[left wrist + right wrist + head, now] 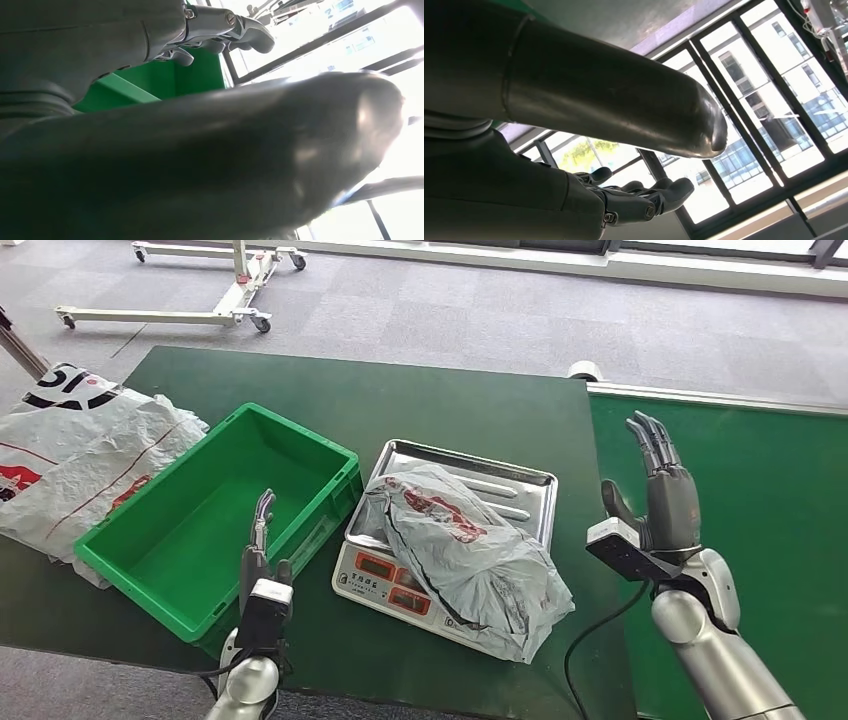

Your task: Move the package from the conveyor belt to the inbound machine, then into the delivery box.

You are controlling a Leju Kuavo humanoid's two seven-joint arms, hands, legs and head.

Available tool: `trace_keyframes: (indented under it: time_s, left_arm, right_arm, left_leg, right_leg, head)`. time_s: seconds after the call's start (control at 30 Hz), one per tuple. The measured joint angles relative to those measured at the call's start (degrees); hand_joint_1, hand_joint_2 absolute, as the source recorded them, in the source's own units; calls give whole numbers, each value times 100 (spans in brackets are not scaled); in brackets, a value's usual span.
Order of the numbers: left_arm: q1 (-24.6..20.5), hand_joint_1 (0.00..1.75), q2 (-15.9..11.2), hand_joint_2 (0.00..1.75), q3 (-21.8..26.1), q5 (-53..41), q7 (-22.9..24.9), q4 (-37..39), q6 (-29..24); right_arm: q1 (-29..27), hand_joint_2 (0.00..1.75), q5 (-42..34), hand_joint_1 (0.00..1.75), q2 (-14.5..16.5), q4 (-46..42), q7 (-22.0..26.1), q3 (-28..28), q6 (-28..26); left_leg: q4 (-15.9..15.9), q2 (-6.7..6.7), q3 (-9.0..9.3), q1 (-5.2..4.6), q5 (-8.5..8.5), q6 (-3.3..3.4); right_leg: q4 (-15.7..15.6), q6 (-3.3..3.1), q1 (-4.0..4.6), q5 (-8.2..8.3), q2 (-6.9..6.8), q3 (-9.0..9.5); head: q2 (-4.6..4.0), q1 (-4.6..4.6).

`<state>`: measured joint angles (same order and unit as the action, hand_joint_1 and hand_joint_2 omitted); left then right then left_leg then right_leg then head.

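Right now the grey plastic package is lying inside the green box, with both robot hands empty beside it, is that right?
Not quite: the grey plastic package lies on the metal tray of the weighing scale, beside the green box, as the head view shows. The left robot hand and right robot hand are indeed empty.

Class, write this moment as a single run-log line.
package: on scale tray | green box: holds nothing | left robot hand: open, over box | right robot hand: open, beside scale | stage: weighing

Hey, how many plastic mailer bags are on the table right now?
At least 3. One grey plastic mailer bag lies on the scale tray, between the two hands. At least two white plastic mailer bags lie at the table's left end, beside the green bin. Others may lie beyond the frame.
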<state>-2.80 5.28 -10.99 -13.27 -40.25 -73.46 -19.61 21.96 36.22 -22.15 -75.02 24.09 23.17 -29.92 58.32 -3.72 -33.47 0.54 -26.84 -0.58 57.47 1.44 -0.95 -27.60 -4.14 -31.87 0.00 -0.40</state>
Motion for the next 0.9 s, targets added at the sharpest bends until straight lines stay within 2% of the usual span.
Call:
trace_keyframes:
  time_s: [0.27, 0.37, 0.53, 0.9]
  left_arm:
    - [-23, 0, -16, 0, -47, -132, 0, -15, -73]
    - [-129, 0, -42, 0, -91, -318, -1, -13, -71]
    - [-275, 0, -47, 0, -99, -446, -1, 16, 22]
    - [-346, 0, -45, 0, -108, -457, -1, 26, 43]
  right_arm:
    - [-35, 0, -201, 0, -21, -120, -31, -262, -217]
    - [-202, 0, -529, 0, -54, -435, 47, -741, -116]
    - [-445, 0, -527, 0, -58, -792, 145, -1369, 78]
    - [-679, 0, -498, 0, -58, -1045, 156, -1753, 85]
  left_leg:
    - [1, 3, 0, 0, 1, 0]
    - [1, 10, -6, 0, 2, 1]
    - [1, 0, -7, -1, 0, 2]
    - [0, 0, -6, 0, 1, 2]
  right_leg:
    - [0, 0, 0, 0, -3, -5]
    - [0, 0, -2, 0, -13, -4]
    - [-1, 0, -2, 0, -2, -7]
    - [1, 0, 0, 0, -1, -9]
  head:
    - [0, -1]
    - [0, -1]
    - [-1, 0]
    - [0, -1]
